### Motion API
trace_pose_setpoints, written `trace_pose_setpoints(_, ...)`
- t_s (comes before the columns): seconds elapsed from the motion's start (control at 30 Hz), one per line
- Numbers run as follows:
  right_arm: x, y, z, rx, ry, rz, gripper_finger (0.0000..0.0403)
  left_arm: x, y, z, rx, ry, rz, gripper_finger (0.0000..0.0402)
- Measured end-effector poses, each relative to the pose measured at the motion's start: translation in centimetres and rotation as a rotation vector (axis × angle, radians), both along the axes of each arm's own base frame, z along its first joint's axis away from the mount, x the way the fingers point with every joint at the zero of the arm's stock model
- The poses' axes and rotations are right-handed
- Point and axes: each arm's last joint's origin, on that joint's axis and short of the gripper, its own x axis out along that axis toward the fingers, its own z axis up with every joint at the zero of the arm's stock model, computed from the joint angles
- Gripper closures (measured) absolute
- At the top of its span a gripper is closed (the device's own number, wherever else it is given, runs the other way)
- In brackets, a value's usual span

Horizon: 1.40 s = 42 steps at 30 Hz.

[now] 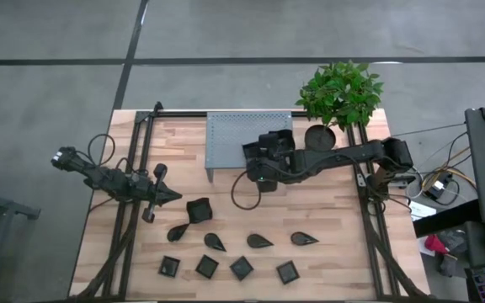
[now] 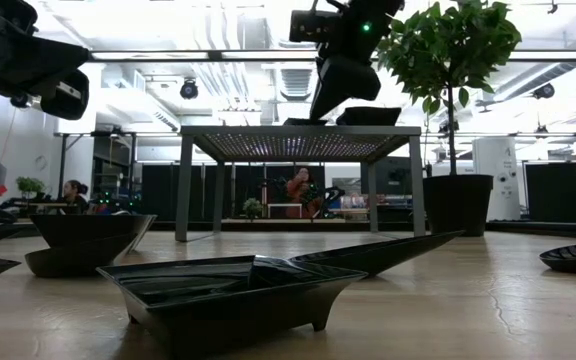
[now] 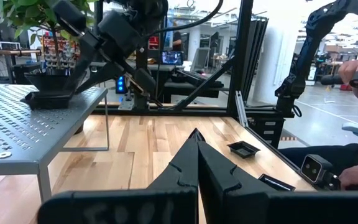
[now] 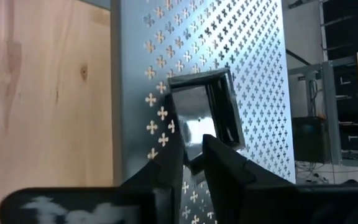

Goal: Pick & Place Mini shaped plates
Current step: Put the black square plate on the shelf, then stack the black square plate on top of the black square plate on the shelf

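Note:
A small black square plate [image 4: 204, 106] lies on the grey perforated stand [image 1: 230, 139]; it also shows in the low view [image 2: 368, 116]. My right gripper [image 4: 193, 149] reaches over the stand's right part [image 2: 340, 92] and is opening on this plate. Several more black plates lie on the wooden table near its near edge: a wavy-edged square [image 1: 199, 210], teardrops [image 1: 259, 241] and small squares [image 1: 242, 268]. My left gripper [image 1: 173, 197] is shut and empty, just left of the wavy plate; its closed tip shows in the left wrist view [image 3: 196, 137]. My right gripper has the square plate's rim [image 4: 194, 163] between its two fingers, at the edge nearest the wrist. The fingers slant down onto it from the table's right side. The plate's underside rests on the stand's top.
A black round pot [image 1: 320, 135] with a green plant [image 1: 341, 91] stands right of the stand. Dark frame rails [image 1: 133, 210] run along the table's left and right sides. Bare wood [image 1: 327, 198] lies between the stand and the rows of plates.

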Motion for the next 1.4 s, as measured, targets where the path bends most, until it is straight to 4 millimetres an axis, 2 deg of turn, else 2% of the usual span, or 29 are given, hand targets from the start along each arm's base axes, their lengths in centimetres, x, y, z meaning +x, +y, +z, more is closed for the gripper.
trace_pose_setpoints(0.23,0.0,0.2,0.0,0.002,-0.007,0.001,0.0311,0.0,0.0,0.0,0.000,0.000,0.000,0.0401)
trace_pose_setpoints(0.47,-0.1,2.6,0.1,0.019,-0.023,0.047,0.0306,0.0,0.0,0.0,0.000,0.000,0.000,0.0401)
trace_pose_setpoints(0.63,-0.8,5.2,0.4,0.043,-0.040,0.089,0.0316,0.0,0.0,0.0,0.000,0.000,0.000,0.0401)
trace_pose_setpoints(1.03,-4.1,13.5,0.4,0.113,-0.020,0.236,0.0335,0.0,0.0,0.0,0.000,0.000,0.000,0.0401)
trace_pose_setpoints(1.27,-6.1,17.7,0.1,0.244,-0.030,0.315,0.0325,0.0,0.0,0.0,0.000,0.000,0.000,0.0401)
trace_pose_setpoints(1.4,-7.0,19.5,-0.1,0.401,-0.036,0.303,0.0323,0.0,0.0,0.0,0.000,0.000,0.000,0.0401)
